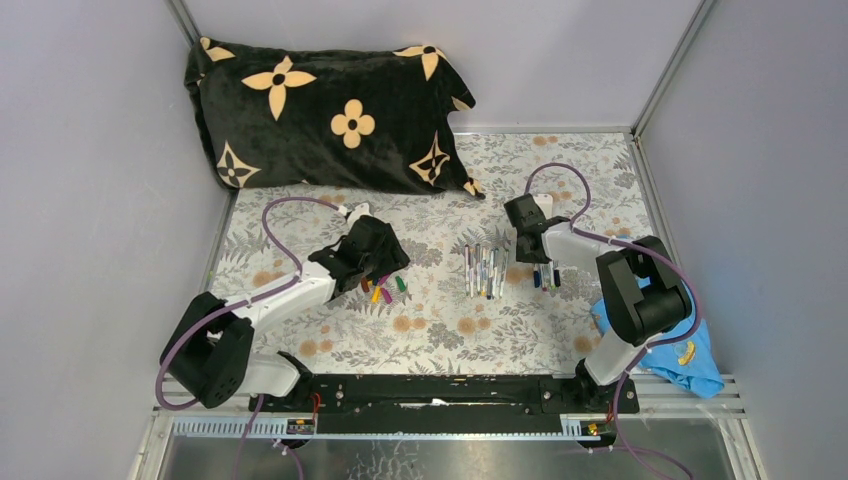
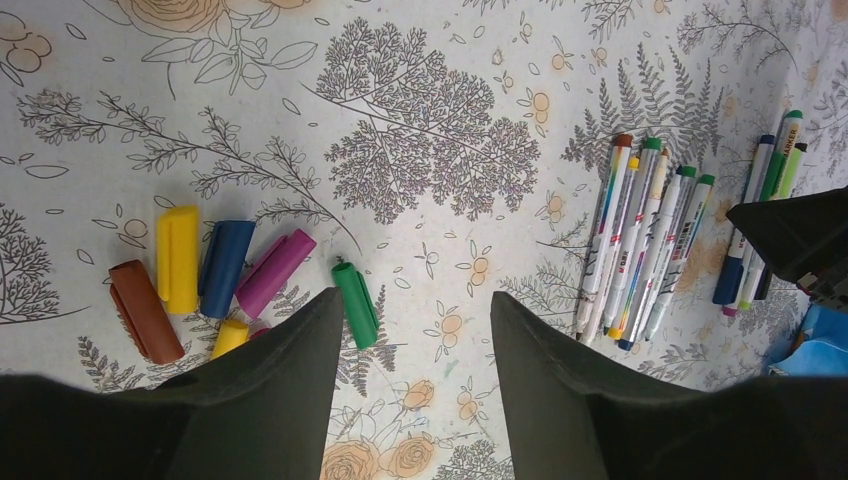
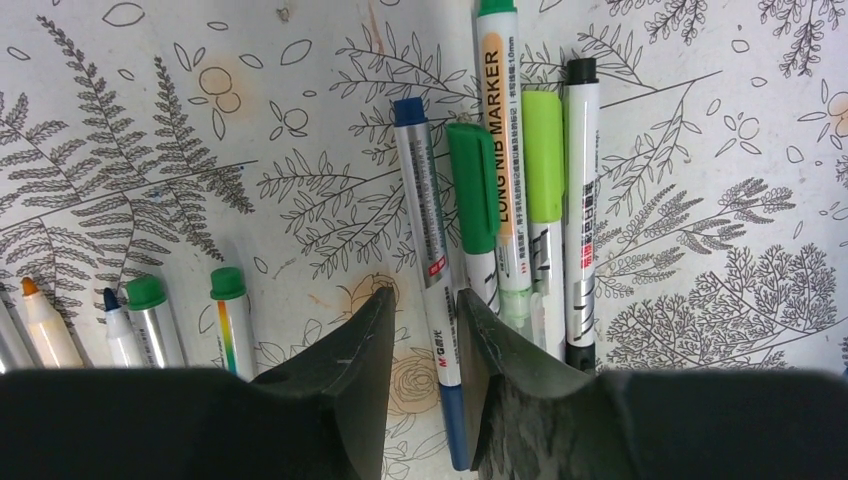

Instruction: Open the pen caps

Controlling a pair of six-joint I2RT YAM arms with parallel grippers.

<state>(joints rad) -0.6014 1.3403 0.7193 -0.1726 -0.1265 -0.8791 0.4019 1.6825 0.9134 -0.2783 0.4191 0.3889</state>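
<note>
Landmark: the row of uncapped whitish-barrelled marker pens (image 1: 485, 270), mid-table on the floral-print cover (image 1: 440, 330).

Right gripper (image 3: 423, 297): just right of the row, down over the small bunch of capped marker pens (image 1: 546, 277). Jaws are part-way apart, straddling the slim whitish pen with blue ends (image 3: 425, 220). Table print shows between one finger and the barrel, so it isn't clamped and holds nothing.

Left gripper (image 2: 416, 300): well left of the row, over the pile of loose short plastic caps (image 2: 225, 267) (brown, yellow, blue, magenta, green). Jaws wide apart, empty.

My read of the step: grab the blue pen, then pull its cap. The dark blue cap (image 3: 455, 430) looks to be on the end that matches the row's near end.

To do it well:
- Centre the jaws on the barrel before closing. The green-capped pen (image 3: 472, 190) lies just beside it on the side away from the row, so a skewed close would likely pinch both.
- Clamp the barrel, not the cap, and leave the cap end sticking out.
- Lift the pen out of the bunch before the left gripper comes in.
- Bring the left gripper across the row and have it take only the cap.
- Pull straight along the pen axis, no twisting sideways. The barrel is slim and could slip.
- Put the cap on the pile left of the row and the pen onto the row.
</note>
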